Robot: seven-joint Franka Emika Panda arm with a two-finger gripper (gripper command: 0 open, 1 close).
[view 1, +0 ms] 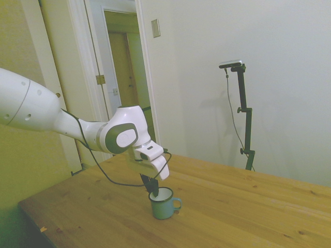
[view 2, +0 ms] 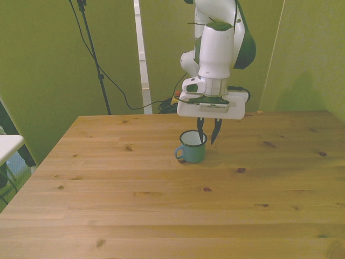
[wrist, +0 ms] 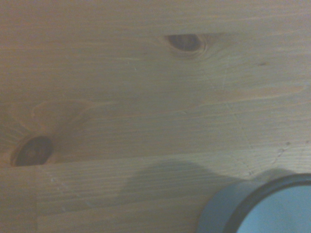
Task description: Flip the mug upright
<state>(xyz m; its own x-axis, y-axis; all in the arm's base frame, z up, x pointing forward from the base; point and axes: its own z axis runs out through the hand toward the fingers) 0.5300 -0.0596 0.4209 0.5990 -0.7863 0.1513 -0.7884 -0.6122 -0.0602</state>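
**Mug upright, gripper straddling its rim**

The teal enamel mug (view 2: 192, 147) stands upright on the wooden table (view 2: 161, 205), opening up, loop handle toward the front view's left. The gripper (view 2: 208, 136) hangs over its rim, fingers narrowly parted, one dipping inside the mug, the other outside. The wrist view catches only the mug's dark rim (wrist: 262, 204) over knotty planks

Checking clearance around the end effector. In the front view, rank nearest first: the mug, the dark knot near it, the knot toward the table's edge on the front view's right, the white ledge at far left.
From the end effector:
1. mug, just below it.
2. near knot, toward the front view's right.
3. far knot, farther right.
4. white ledge, beyond the table's left side.
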